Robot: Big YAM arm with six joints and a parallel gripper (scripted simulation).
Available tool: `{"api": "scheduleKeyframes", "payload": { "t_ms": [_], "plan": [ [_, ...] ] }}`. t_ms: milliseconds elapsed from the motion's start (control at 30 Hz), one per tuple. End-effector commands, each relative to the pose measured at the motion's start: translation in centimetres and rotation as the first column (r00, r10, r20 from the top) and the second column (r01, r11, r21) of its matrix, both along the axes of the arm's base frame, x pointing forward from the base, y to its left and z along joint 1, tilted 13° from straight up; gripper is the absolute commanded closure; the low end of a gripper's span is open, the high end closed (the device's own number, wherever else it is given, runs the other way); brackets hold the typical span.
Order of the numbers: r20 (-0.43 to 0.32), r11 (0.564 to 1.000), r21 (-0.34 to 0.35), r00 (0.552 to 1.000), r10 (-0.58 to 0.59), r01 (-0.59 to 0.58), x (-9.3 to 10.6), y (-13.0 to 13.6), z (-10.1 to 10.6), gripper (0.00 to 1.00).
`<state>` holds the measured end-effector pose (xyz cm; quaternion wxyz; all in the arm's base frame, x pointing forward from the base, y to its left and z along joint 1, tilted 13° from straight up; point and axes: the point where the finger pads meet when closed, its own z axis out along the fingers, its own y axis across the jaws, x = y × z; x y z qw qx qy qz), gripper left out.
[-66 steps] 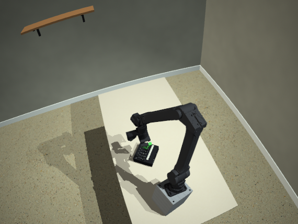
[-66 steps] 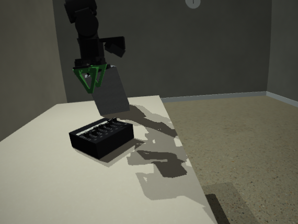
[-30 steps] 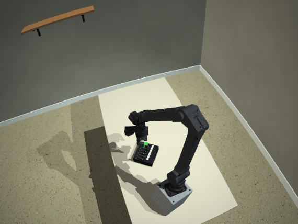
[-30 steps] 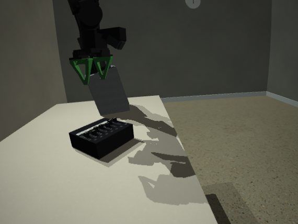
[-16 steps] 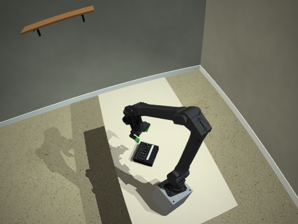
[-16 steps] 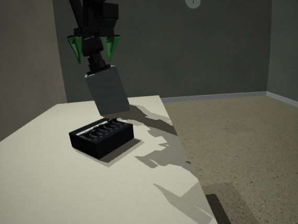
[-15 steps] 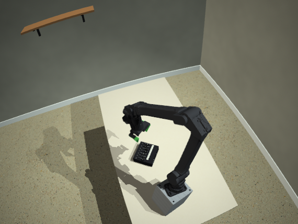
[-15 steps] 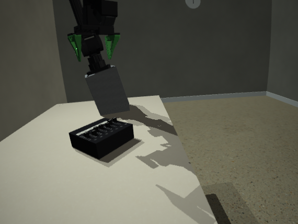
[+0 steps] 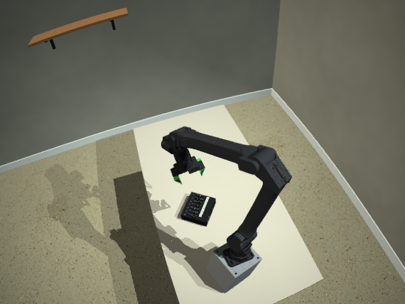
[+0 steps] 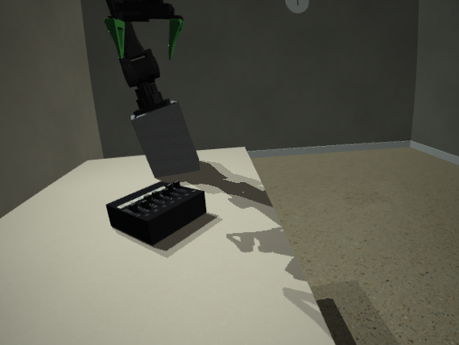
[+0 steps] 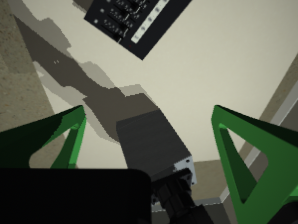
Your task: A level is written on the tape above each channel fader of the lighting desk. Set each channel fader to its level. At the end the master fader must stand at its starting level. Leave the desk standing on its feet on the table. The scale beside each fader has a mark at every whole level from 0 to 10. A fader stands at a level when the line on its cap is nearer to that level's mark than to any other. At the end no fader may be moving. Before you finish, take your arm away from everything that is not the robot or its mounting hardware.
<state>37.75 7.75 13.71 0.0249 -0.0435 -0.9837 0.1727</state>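
The gripper (image 9: pixel 189 174) hung with its green fingers (image 9: pixel 176 177) spread wide and nothing between them; below it and toward the arm's grey base block (image 9: pixel 232 268), well apart from the tips, the black lighting desk (image 9: pixel 197 209) sat on the pale table (image 9: pixel 249 227); its row of faders (image 9: pixel 194 207) lay on the gripper's side of a white tape strip (image 9: pixel 204 208).

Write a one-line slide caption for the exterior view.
Open, empty gripper raised high above the lighting desk, which stands on the pale table.
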Motion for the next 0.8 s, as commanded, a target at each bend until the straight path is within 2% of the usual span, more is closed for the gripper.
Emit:
{"api": "scheduleKeyframes", "payload": {
  "t_ms": [0,67,100,133,200,267,333,367,433,500,567,633,667,767],
  "plan": [
    [0.148,0.971,0.001,0.961,-0.235,0.237,1.3,1.5,4.7,0.0],
    [0.148,0.971,0.001,0.961,-0.235,0.237,1.3,1.5,4.7,0.0],
    [0.18,0.944,0.004,0.928,-0.326,0.331,1.2,1.6,4.6,0.0],
    [0.195,0.931,0.01,0.913,-0.359,0.365,1.5,1.8,5.3,0.0],
    [0.222,0.898,0.011,0.875,-0.43,0.439,0.5,1.6,5.1,0.0],
    [0.253,0.861,0.024,0.83,-0.496,0.507,1.0,2.0,6.5,0.0],
    [0.277,0.819,0.025,0.783,-0.556,0.573,0.2,1.8,6.0,0.0],
    [0.292,0.797,0.028,0.757,-0.584,0.604,-0.1,1.7,5.9,0.0],
    [0.322,0.75,0.05,0.7,-0.637,0.659,0.7,2.2,7.3,0.0],
    [0.351,0.699,0.053,0.642,-0.682,0.713,-0.4,1.7,6.1,0.0],
    [0.385,0.646,0.079,0.574,-0.722,0.759,-0.2,1.9,6.6,0.0],
    [0.385,0.646,0.079,0.574,-0.722,0.759,-0.2,1.9,6.6,0.0],
    [0.422,0.576,0.115,0.485,-0.766,0.809,-0.1,1.9,6.8,0.0],
    [0.464,0.494,0.162,0.375,-0.802,0.854,0.1,2.0,7.0,0.0]
  ]
}}
